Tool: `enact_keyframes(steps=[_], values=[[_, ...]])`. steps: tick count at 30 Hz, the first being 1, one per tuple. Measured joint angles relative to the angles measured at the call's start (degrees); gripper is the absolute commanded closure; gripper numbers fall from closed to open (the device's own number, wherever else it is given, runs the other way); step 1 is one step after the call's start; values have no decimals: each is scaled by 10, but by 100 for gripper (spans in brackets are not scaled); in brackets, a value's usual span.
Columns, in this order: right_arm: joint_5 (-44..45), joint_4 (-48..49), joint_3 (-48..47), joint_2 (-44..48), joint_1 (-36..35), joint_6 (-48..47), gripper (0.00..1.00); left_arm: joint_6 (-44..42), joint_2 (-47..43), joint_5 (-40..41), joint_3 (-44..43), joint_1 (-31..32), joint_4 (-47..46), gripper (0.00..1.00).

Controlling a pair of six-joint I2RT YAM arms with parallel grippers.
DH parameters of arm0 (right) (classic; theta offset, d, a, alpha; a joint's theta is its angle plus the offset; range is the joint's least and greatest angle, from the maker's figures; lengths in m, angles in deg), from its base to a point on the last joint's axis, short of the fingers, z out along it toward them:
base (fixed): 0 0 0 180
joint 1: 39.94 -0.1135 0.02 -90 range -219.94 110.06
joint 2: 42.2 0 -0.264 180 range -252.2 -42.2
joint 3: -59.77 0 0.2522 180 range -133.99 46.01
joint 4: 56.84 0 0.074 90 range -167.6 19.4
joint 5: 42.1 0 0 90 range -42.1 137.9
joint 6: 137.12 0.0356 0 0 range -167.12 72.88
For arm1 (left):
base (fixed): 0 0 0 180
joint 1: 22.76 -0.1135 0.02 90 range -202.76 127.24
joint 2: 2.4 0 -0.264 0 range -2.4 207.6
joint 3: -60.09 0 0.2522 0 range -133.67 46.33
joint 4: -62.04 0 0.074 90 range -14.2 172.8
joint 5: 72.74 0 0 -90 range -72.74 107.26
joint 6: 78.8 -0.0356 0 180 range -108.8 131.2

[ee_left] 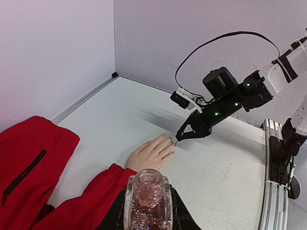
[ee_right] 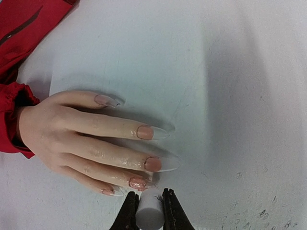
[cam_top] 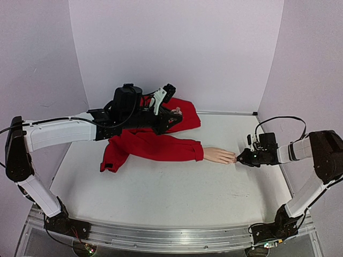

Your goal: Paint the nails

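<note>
Right wrist view: the right gripper [ee_right: 149,196], clenched on a small white cylindrical cap [ee_right: 149,216], has the pink-tinted nails [ee_right: 153,163] of the pale mannequin hand [ee_right: 62,129] just ahead-left, so strokes want light, short pulls, while the left gripper [ee_left: 147,218] grasps a clear glass bottle [ee_left: 147,191].

A red jacket [cam_top: 155,145] lies on the white table [cam_top: 161,195].

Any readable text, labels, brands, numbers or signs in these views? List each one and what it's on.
None readable in any view.
Clear glass bottle of pink glitter in the left claw: no label showing.
Small white cylindrical cap in the right claw: blank.
Red fabric jacket, pale mannequin hand: no print.
</note>
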Motion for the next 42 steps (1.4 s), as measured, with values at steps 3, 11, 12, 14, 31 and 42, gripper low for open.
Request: enact_keyframes(steps=[3, 11, 12, 14, 31, 42], values=[[4, 0, 0, 0, 0, 0, 100, 0, 0, 0, 0, 0, 0, 100], [18, 0, 0, 0, 0, 0, 100, 0, 0, 0, 0, 0, 0, 100], [20, 0, 0, 0, 0, 0, 100, 0, 0, 0, 0, 0, 0, 100], [23, 0, 0, 3, 0, 0, 100, 0, 0, 0, 0, 0, 0, 100], [-11, 1, 0, 28, -1, -5, 100, 0, 0, -1, 0, 0, 0, 100], [-12, 2, 0, 11, -2, -5, 100, 0, 0, -1, 0, 0, 0, 100]])
